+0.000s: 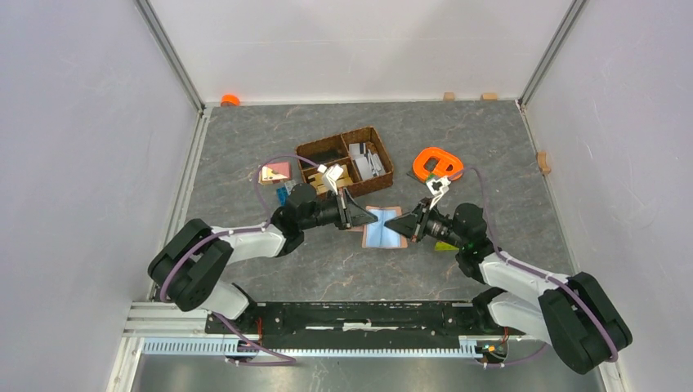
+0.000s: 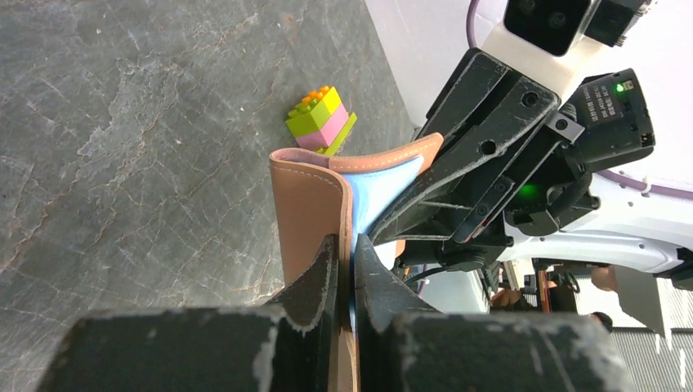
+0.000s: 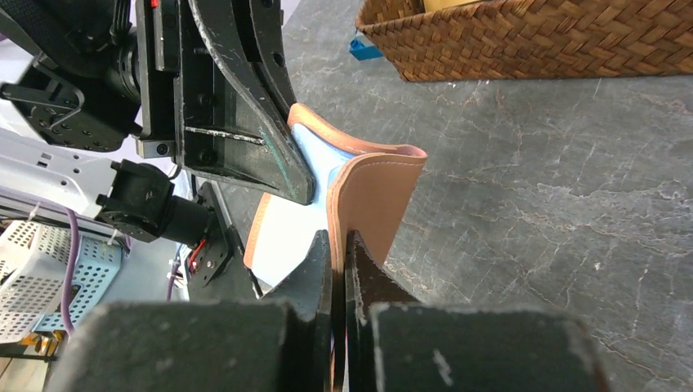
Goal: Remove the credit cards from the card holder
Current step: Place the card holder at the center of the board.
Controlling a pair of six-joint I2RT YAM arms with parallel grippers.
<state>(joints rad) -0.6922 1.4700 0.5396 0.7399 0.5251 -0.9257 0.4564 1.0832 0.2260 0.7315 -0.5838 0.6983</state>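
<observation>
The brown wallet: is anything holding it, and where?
Yes. The left end effector pinches one flap of the card holder, the right end effector the opposite flap.

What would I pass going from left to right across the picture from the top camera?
First a small orange thing by the back wall, then pink-and-tan flat piece, left hand, card holder, right hand, orange ring-shaped thing, wooden block by the right wall.
</observation>
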